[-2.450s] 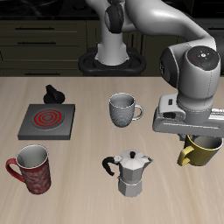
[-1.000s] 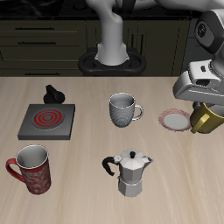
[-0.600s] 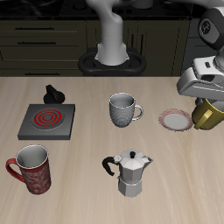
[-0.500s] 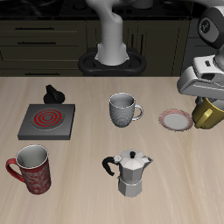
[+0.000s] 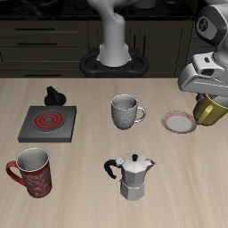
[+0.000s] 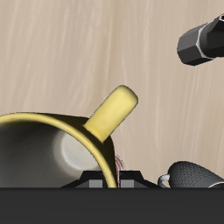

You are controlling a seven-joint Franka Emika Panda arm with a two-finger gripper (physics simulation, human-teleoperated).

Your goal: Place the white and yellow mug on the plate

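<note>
Plate [image 5: 178, 122] sits at 3 o'clock of the grey mug [image 5: 125, 111], bare. White and yellow mug [image 5: 210, 109] hangs at plate's 3 o'clock, off the table, pinched in gripper [image 5: 209, 96], prob. for carrying over.

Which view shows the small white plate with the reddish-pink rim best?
Exterior view: the small round white plate with the reddish-pink rim lies almost fully visible on the table. In the wrist view the glossy olive-yellow mug hides nearly all of it.
</note>
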